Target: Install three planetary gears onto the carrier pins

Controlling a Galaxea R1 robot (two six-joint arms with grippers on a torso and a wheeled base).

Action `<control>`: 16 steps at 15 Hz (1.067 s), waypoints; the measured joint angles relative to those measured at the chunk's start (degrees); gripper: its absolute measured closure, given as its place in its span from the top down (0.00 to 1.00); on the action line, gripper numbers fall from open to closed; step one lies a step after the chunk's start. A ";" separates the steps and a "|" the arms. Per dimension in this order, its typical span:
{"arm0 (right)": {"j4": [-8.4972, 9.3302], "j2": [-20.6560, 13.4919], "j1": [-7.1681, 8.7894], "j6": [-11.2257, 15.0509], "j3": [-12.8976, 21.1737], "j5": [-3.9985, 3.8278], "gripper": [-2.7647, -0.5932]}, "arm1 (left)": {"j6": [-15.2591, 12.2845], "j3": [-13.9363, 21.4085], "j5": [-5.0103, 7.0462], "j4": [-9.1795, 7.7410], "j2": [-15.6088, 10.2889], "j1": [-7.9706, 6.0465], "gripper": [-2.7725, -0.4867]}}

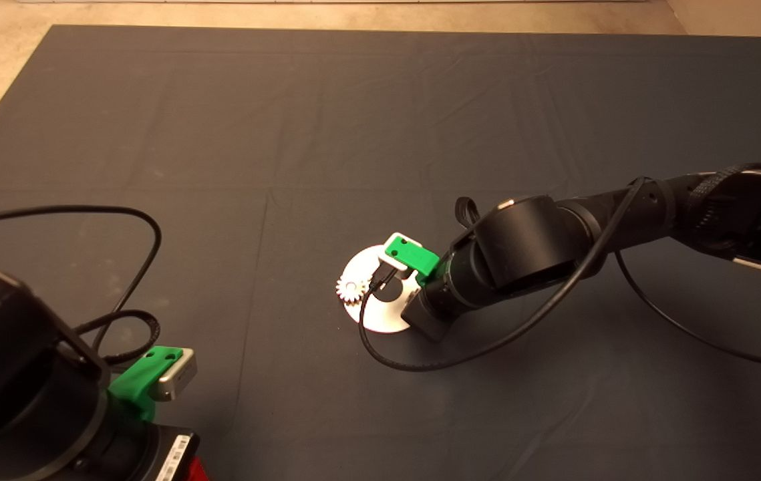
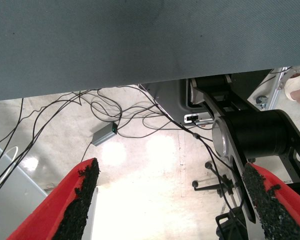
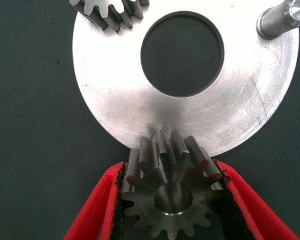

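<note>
At the lower left edge of the mat [image 1: 220, 133] we see the left gripper [image 2: 172, 200] parked; its wrist view shows the red fingers [image 2: 65, 210] spread well apart with nothing between them, and floor and cables beyond the mat's edge. Moving right, near the mat's middle lies the shiny disc [image 1: 380, 314], with one planetary gear [image 1: 351, 289] seated at its left rim. Over the disc's right side we find the right gripper [image 3: 172, 200], its pads clamped on a second gear [image 3: 170, 195] at the disc's near rim, with no pin end visible in its bore. One bare carrier pin [image 3: 282, 17] stands at the rim across the central hole.
</note>
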 joint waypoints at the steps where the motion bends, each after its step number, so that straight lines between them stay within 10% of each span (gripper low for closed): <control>1: 0.09 0.00 0.00 -0.35 0.00 0.00 0.23 | 0.00 0.00 0.00 0.00 0.00 -0.02 0.68; 16: 0.67 1.89 0.00 -3.56 -2.79 -0.27 0.23 | 0.00 0.02 -0.02 0.00 0.02 0.00 0.68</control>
